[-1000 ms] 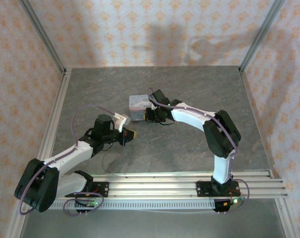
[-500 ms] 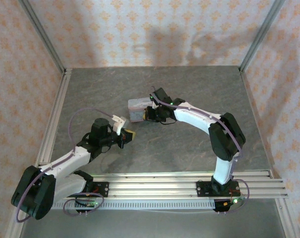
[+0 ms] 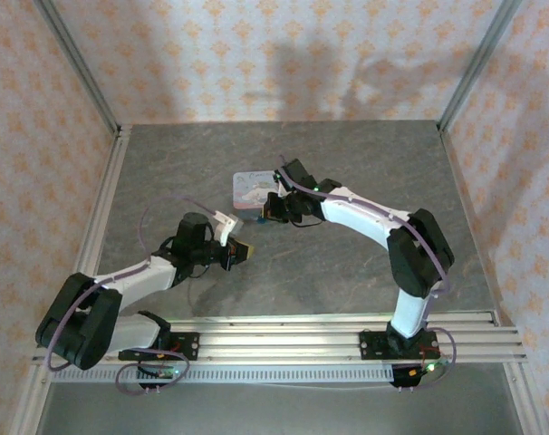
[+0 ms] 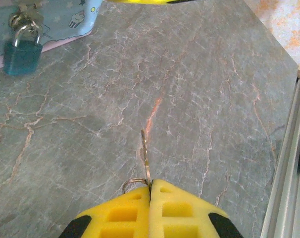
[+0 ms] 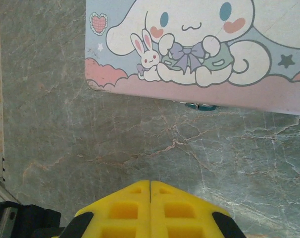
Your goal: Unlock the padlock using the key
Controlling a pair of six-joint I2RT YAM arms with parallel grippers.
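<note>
here, the left hand [image 4: 150,184] has its yellow foam pads pressed together on the head of the thin silvery metal key [image 4: 145,153], whose blade points out over the grey veined stone-look worktop [image 4: 204,99]. the small teal-blue padlock [image 4: 21,53], with a curved metal shackle, hangs at the clasp of the pale blue cartoon-printed rectangular tin [image 4: 66,22], well apart from the key. the right hand [image 5: 150,186] is closed on nothing, near the tin's pink rounded edge.

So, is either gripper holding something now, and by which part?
The left gripper pinches the key by its ring end, blade pointing out. The right gripper is shut on nothing.
</note>
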